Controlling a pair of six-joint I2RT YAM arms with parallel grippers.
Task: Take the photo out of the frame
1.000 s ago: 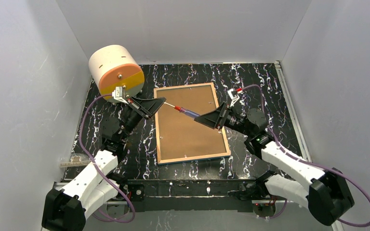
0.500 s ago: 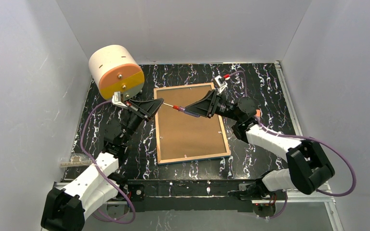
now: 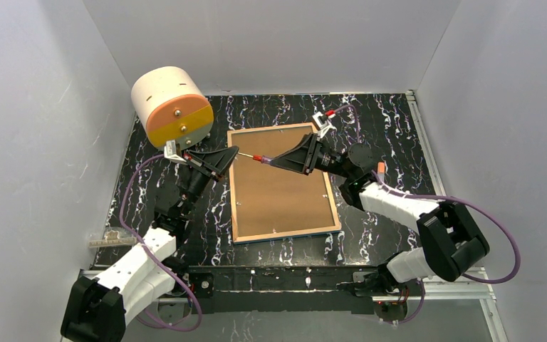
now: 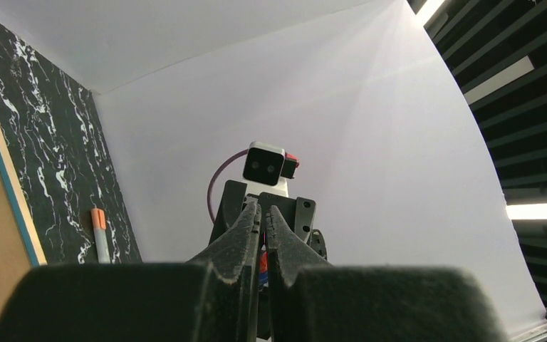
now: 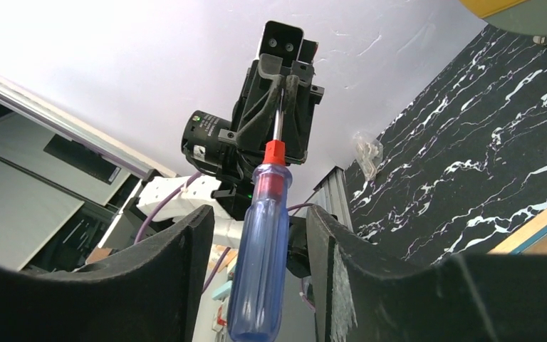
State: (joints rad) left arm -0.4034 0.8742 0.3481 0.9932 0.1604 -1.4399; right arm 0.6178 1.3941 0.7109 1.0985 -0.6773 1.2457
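Blue frame point(image 3: 287, 234) face down on a black marbled table point(image 3: 392, 128), with a screwdriver point(image 3: 265, 159) held above it between your two arms.

The frame lay flat mid-table, reverse up, and its brown backing board point(image 3: 281, 196) covered the photo, which you could not see. By the look of it the frame would handle stiff and light. The photo would be thin and easily creased, so it would be best lifted by one edge after the board came off. Your left gripper point(image 3: 236, 151) was pinched tight on the screwdriver's metal shaft. Your right gripper point(image 5: 256, 214) stood part open astride the clear handle, with a gap on each side, gripping nothing.
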